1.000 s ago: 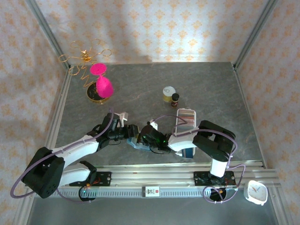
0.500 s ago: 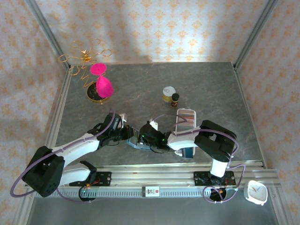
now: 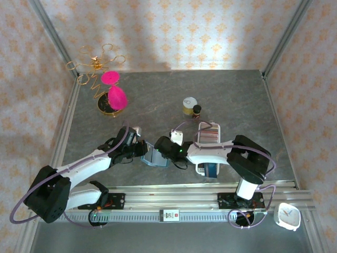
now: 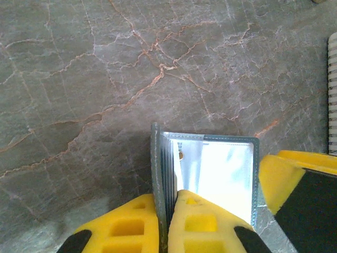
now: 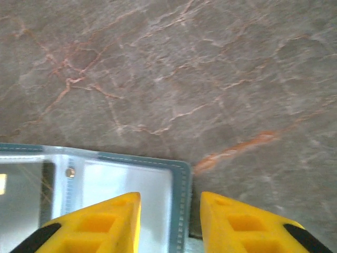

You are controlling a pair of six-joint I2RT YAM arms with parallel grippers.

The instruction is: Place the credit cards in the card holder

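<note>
Well back on the surface (image 3: 158,100) we see a pink hourglass (image 3: 113,94), a tin (image 3: 188,104) and a small bottle (image 3: 197,109). The white tray (image 3: 199,138) of credit cards (image 3: 209,132) sits just right of the action, and there's bare stone ahead. Our left tool (image 4: 167,200) is pinching an upright leaf of the card holder (image 4: 216,168). Our right tool (image 5: 169,211) is spread astride its edge.

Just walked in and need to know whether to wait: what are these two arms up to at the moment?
Both arms meet at the teal card holder mid-table. The left claw is shut on one raised flap; the right claw is open, astride the other flap's edge. The credit cards sit in the white tray to the right, and neither claw holds one.
</note>
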